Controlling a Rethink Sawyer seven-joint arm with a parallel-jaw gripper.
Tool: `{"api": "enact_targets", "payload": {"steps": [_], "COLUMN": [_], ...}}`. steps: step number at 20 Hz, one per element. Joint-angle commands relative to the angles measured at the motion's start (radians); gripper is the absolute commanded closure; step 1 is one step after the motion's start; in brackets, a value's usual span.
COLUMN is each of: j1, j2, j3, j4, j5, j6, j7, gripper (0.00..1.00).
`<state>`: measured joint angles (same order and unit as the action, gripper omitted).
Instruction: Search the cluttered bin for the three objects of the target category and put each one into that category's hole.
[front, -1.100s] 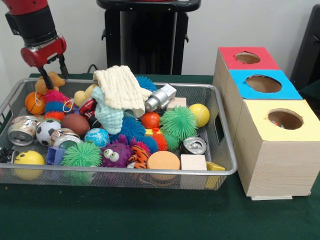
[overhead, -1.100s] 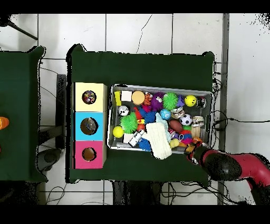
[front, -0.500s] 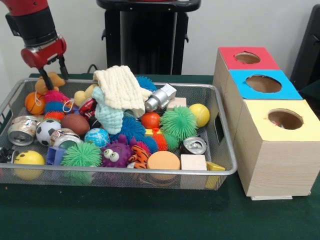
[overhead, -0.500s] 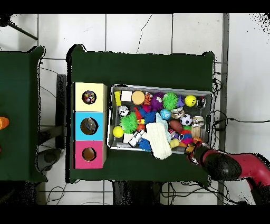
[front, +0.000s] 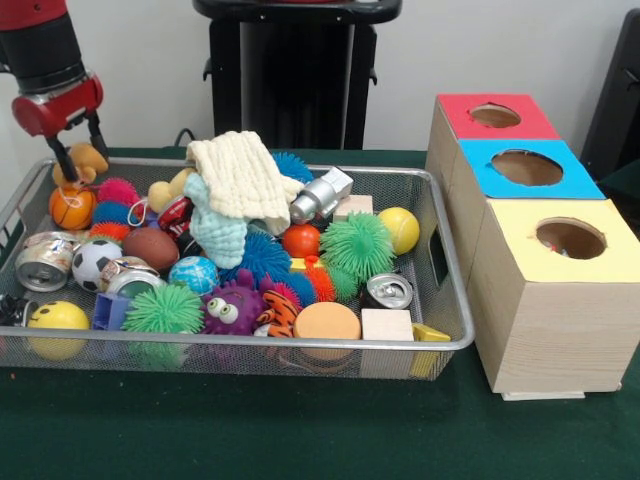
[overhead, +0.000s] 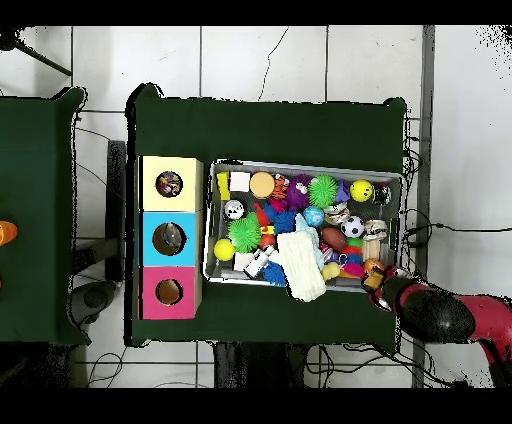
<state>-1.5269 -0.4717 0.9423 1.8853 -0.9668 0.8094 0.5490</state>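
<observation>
As the red arm (overhead: 440, 312) swung outward over the corner of the wire bin (front: 300, 343), its fingers (front: 98, 133) were open around a tan plush toy (front: 85, 160). The toy had travelled with them, away from the heap's middle. A second earlier the same toy lay between the fingers nearer the cream cloth (front: 240, 180). In the overhead view it sat at the bin's very corner, under the fingers.

Just below the fingers lay an orange basketball (front: 72, 207) and a pink spiky ball (front: 118, 191), neither disturbed. The rest of the clutter kept its place.

The three boxes stood well apart from the fingers, beyond the bin's opposite end on the green bench (front: 300, 430), topped red (front: 495, 117), blue (front: 527, 168) and yellow (front: 570, 240). The sideways shift carried the toy farther from all three holes, which looked like a level move outward rather than a delivery. Which hole suits a plush toy could not be told from the room. The full crossing of the bin seemed still ahead.
</observation>
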Motion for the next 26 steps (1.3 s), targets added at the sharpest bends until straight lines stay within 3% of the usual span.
{"api": "enact_targets", "payload": {"steps": [1, 6, 12, 20, 21, 26], "j1": [-0.01, 0.003, 0.012, 0.008, 0.007, 0.027], "j2": [0.054, 0.062, 0.049, 0.055, 0.057, 0.038], "j3": [-0.02, -0.038, -0.057, -0.049, -0.049, -0.063], "j4": [-0.179, -0.199, -0.169, -0.166, -0.168, -0.172], "j5": [-0.001, 0.005, 0.006, 0.042, 0.048, 0.031], "j6": [0.138, 0.123, 0.084, 0.101, 0.109, 0.094], "j7": [-0.451, -0.46, -0.415, -0.409, -0.414, -0.387], "gripper": [0.0, 0.0, 0.0, 0.0, 1.0, 1.0]}}
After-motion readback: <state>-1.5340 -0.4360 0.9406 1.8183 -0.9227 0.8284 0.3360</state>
